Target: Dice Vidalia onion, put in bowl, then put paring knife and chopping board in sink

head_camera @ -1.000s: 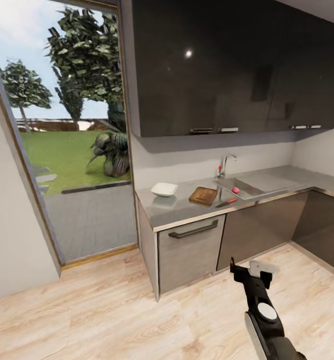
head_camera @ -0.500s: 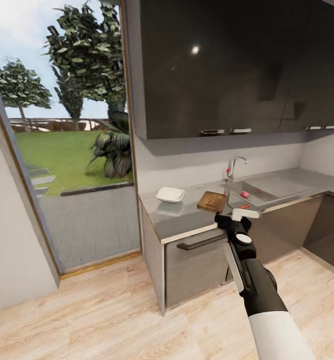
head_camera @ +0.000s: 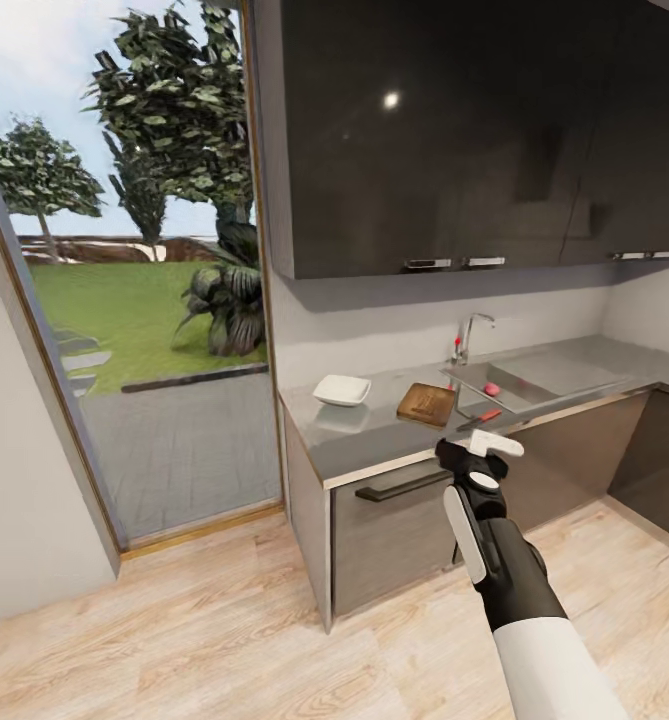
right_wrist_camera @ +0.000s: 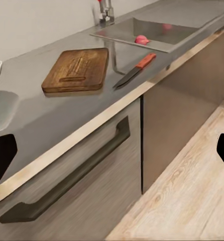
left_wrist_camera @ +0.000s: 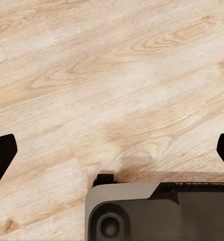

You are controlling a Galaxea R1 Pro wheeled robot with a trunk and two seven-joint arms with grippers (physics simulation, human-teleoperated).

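On the grey countertop [head_camera: 374, 430] stand the white bowl [head_camera: 341, 389] and, to its right, the brown chopping board [head_camera: 426, 403]. The red-handled paring knife [head_camera: 482, 417] lies between the board and the sink [head_camera: 534, 380]. A small pink-red onion [head_camera: 491, 389] rests in the basin. My right gripper [head_camera: 479, 448] hovers in front of the counter edge, short of the knife. In the right wrist view its fingers stand open, facing the board [right_wrist_camera: 77, 69], knife [right_wrist_camera: 134, 70] and onion [right_wrist_camera: 141, 39]. My left gripper [left_wrist_camera: 112, 153] is open over the wooden floor.
Dark upper cabinets [head_camera: 454, 130] hang above the counter. A drawer with a black bar handle [head_camera: 399, 485] sits under the worktop. The chrome tap [head_camera: 471, 335] stands behind the sink. A tall glass door [head_camera: 144, 300] to the garden is at left. The floor is pale wood [head_camera: 224, 640].
My right arm has risen from near the floor to counter height, then settled slightly lower. The head view shifted a little a second ago; the things on the counter stayed put.
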